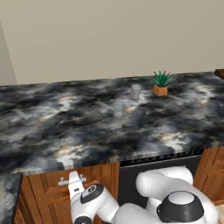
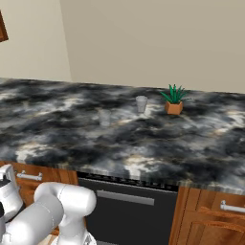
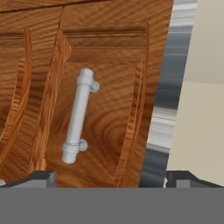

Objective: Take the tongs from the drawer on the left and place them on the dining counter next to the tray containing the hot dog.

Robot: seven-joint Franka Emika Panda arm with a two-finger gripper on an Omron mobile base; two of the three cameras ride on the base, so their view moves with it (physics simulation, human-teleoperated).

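Step in hand: the approach to the drawer (image 3: 100, 113) is under way; its front is closed and nothing has been taken out yet.
Gripper: the gripper (image 3: 109, 178) is held just short of the drawer front, its jaws spread as wide as they go and nothing between them.
Handle: the silver bar handle (image 3: 78, 116) is seen ahead of the hand, off to one side of the midline between the fingertips; in the rolled hand view it runs up and down, though it lies level on the drawer, as seen in the left base view (image 1: 73, 179).
Tongs: not to be seen; they are judged to lie inside the closed drawer.
Counter: a black-and-grey marbled counter (image 1: 65, 127) spans above the drawer, with two small cups (image 1: 136, 91) and a potted plant (image 1: 161, 84) on it.
Tray and hot dog: cannot be told from here.
Next move: the hand should be shifted until the bar sits between the fingers, moved forward around it, closed, then drawn straight back.
Risk: a grip near the bar's end may slip.
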